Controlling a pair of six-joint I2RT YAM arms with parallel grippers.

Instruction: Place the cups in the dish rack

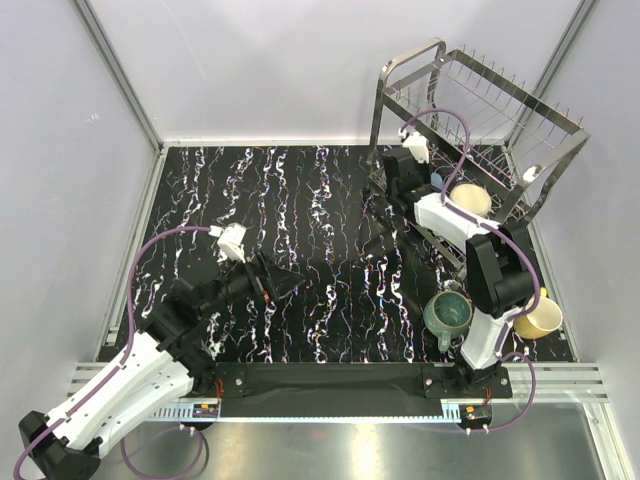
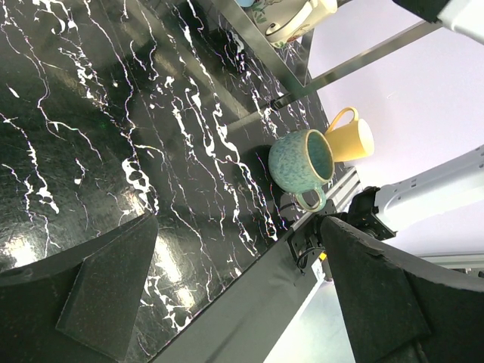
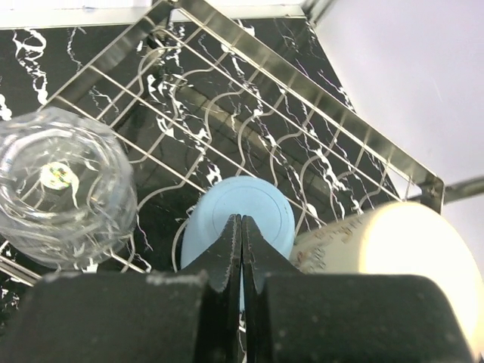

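Steel wire rack: stands at the far right of the surface. Its lower tier holds the glass tumbler, the light-blue cup bottom up, and the cream mug just beside that cup.
Teal mug: not yet loaded. It sits on the surface near the base of the right arm, with the yellow mug just beside it.
Right jaws: pressed fully together and holding nothing, inside the lower tier right over the blue cup's base. Whether they touch it cannot be told.
Left jaws: spread wide and empty, above bare surface, well apart from both mugs.
Risk in the rack: a sideways pull-out can nudge the blue cup into the cream mug or tumbler, or catch the arm on the wires overhead.
Risk at the mugs: they stand close together, so wide jaws closing on one may shove the other toward the near edge. The glazed wall may also slip.
Risk between arms: a left reach for the mugs crosses toward the right arm's base, so the two may collide.
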